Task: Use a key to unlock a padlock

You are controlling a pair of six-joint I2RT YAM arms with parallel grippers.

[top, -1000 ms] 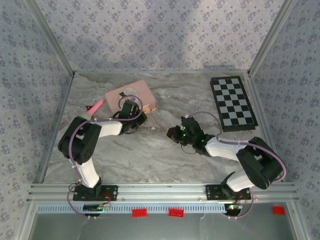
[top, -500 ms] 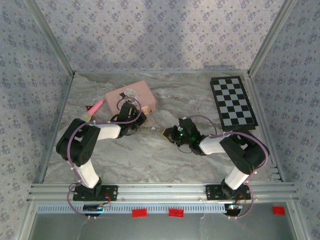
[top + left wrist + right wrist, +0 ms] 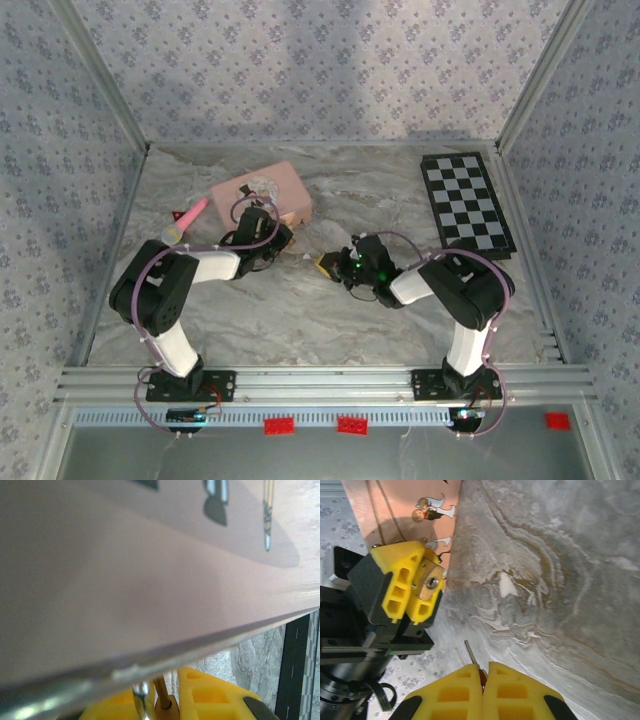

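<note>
Marble counter (image 3: 300,310), walled on three sides. Chessboard (image 3: 467,205) lies flat at far right. Pink box (image 3: 262,190) lies far left of centre, with a pink toy microphone (image 3: 188,218) beside its left end.

I see both arms reaching inward to mid-counter, with the hands facing each other near the box's right corner.

Left hand (image 3: 284,240): in the right wrist view its yellow fingers (image 3: 395,587) are clenched on the padlock (image 3: 430,582). The brass body is held off the counter just beside the pink box edge, keyhole face turned toward the other hand. In my left wrist view the silvery shackle shows between the fingers, under the box edge.

Right hand (image 3: 326,263): fingers pressed together, grasping the key (image 3: 470,652). Only the thin grey blade sticks out past the fingertips. The blade tip is near the padlock but apart from it, with bare counter between them.
</note>
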